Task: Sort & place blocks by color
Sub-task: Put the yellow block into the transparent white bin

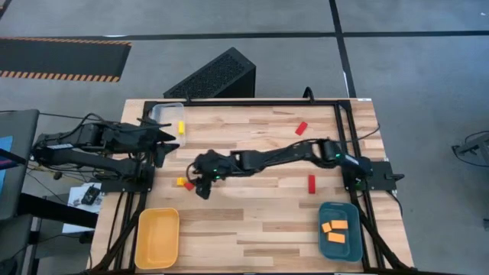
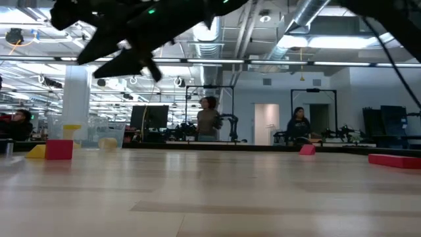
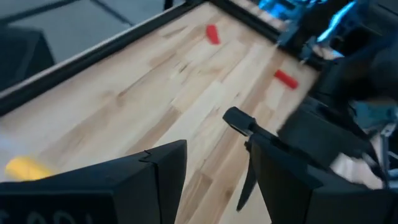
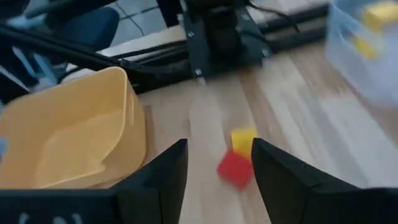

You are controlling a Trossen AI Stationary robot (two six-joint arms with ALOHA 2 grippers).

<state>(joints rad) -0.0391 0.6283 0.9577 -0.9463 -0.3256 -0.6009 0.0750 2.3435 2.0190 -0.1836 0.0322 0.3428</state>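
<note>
A yellow block (image 4: 244, 139) and a red block (image 4: 235, 168) lie side by side on the wooden table at its left middle (image 1: 185, 183). My right gripper (image 1: 203, 188) reaches across the table, slanting down just right of them. It is open (image 4: 219, 145), and the two blocks show ahead between its fingers, untouched. My left gripper (image 1: 163, 148) hovers open (image 3: 215, 147) near the table's far left, holding nothing. Another yellow block (image 1: 182, 127) lies inside the clear tray (image 1: 165, 114). A red block (image 1: 301, 127) and a red bar (image 1: 311, 183) lie on the right half.
The yellow tray (image 1: 158, 237) sits at the near left corner. At the near right, the teal tray (image 1: 339, 231) holds orange blocks (image 1: 334, 231). A black frame (image 1: 344, 130) borders the table. People stand in the room beyond (image 2: 209, 118).
</note>
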